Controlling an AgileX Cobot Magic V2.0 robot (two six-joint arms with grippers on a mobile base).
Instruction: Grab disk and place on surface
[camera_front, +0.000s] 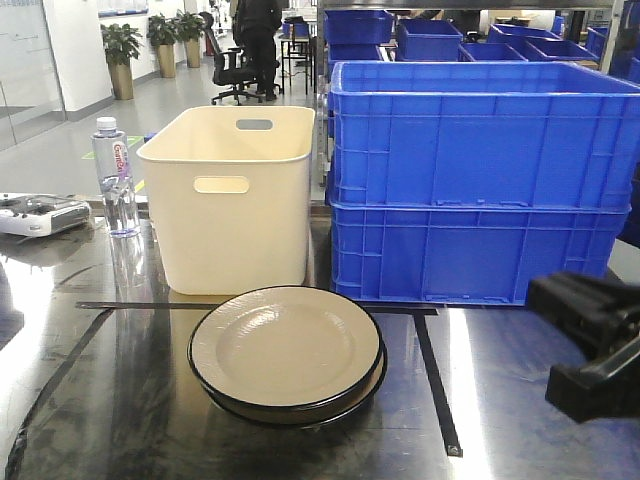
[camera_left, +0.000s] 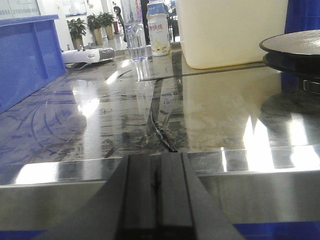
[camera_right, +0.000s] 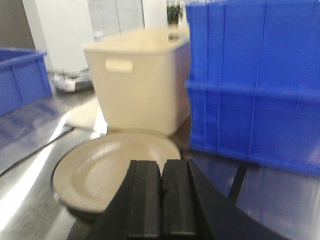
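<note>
Black rubbery pads filled the bottom of both wrist views: the left end effector (camera_left: 160, 195) had its two fingers pressed flat together with nothing between them, hanging low at the near edge of the dark, glossy metal worktop (camera_front: 110, 400). The right end effector (camera_right: 161, 200) was pressed together too, empty, moving high above the worktop, well to the right of the cream round enamel disk with a black rim (camera_front: 286, 346). In the front view the right one was only a dark blob at the right edge (camera_front: 590, 345), so the wrist cam was the one to trust there.

The disk looked like a stack of two plates, resting on the worktop just in front of a black tape line (camera_front: 130, 305), roughly centre. Another strip of tape ran off toward the front right.

Right behind the disk stood a tall cream plastic bin with handle slots (camera_front: 236, 195), and beside that, two stacked blue plastic crates (camera_front: 480, 190). Left of the bin was a clear water bottle with a white cap (camera_front: 114, 178), then a white handheld controller (camera_front: 40, 213) at the far left edge.
</note>
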